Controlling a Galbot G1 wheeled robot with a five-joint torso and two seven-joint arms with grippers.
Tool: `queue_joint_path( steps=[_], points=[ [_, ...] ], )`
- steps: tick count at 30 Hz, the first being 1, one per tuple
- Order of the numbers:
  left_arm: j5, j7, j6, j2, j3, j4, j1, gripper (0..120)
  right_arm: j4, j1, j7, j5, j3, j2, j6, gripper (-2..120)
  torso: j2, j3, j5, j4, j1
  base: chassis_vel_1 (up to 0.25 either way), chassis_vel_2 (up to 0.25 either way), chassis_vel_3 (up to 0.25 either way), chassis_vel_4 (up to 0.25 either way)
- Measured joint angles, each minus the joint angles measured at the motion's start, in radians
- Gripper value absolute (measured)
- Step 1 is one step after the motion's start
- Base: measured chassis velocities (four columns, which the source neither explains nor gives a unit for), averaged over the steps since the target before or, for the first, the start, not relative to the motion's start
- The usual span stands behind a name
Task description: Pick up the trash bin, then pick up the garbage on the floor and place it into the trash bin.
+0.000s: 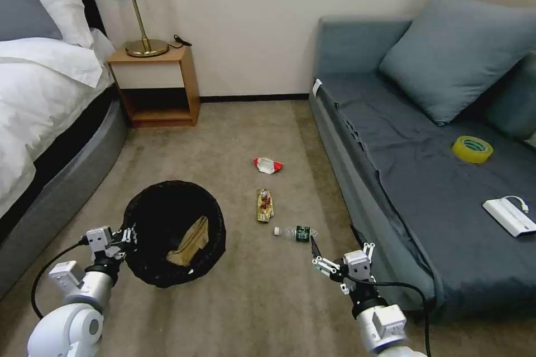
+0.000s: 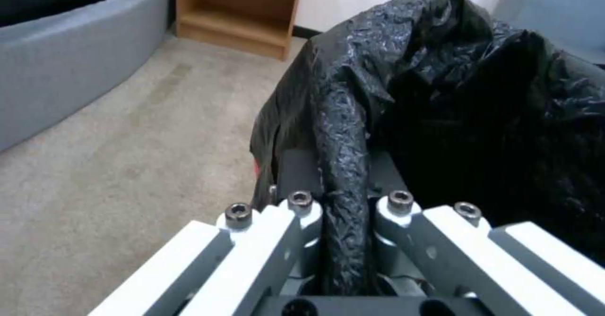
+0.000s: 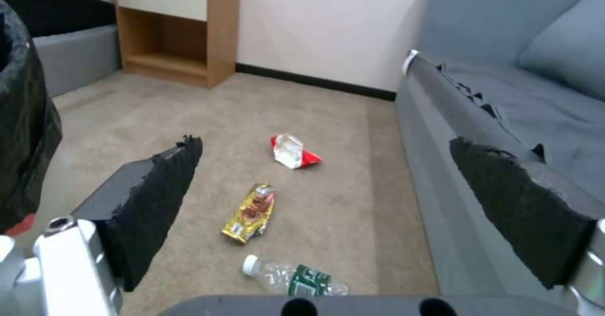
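Head view puts the trash bin (image 1: 174,232) on the carpet as the landmark, with the bed (image 1: 39,100) to its left and the sofa (image 1: 424,178) well to its right. At the bin's left rim sits the left gripper (image 1: 129,236), its jaws closed tight on a fold of the black bag liner (image 2: 343,174), as the left wrist view shows close up. Inside the bin lies the brown paper bag (image 1: 190,242). To the right of the bin, three pieces lie on the floor: the yellow-brown snack wrapper (image 1: 265,204) nearest, the red-and-white wrapper (image 1: 268,164) beyond it toward the wall, and the small clear bottle (image 1: 295,232) on its side. Further right of the bin, just past the bottle, the right gripper (image 1: 315,261) hovers with jaws spread wide and nothing between them, beside the sofa's edge
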Motion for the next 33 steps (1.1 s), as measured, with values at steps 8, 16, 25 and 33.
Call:
queue_joint_path(
  steps=[8, 16, 25, 33],
  points=[
    [-0.014, 0.001, 0.000, 0.001, -0.018, 0.000, 0.000, 5, -0.003, 0.003, -0.006, 0.005, -0.003, -0.001, 0.001, 100, 0.000, 0.000, 0.0000, 0.0000, 0.000, 0.000, 0.000, 0.000, 0.000],
    [-0.015, 0.002, 0.001, -0.003, -0.017, -0.011, 0.003, 5, -0.008, 0.008, -0.012, 0.009, -0.005, -0.001, 0.009, 100, 0.000, 0.000, 0.0000, 0.0000, 0.000, 0.000, 0.000, 0.000, 0.000],
    [-0.015, 0.002, 0.003, -0.005, -0.017, -0.019, 0.003, 5, -0.010, 0.014, -0.015, 0.016, -0.001, -0.003, 0.020, 100, 0.000, 0.000, 0.0000, 0.0000, 0.000, -0.032, 0.041, 0.042, -0.040],
    [-0.015, 0.002, 0.003, -0.010, -0.019, -0.021, 0.006, 5, -0.019, 0.022, -0.014, 0.015, -0.004, -0.003, 0.022, 100, 0.000, 0.000, 0.0000, -0.0001, 0.000, -0.064, 0.049, 0.064, -0.055]
  ],
)
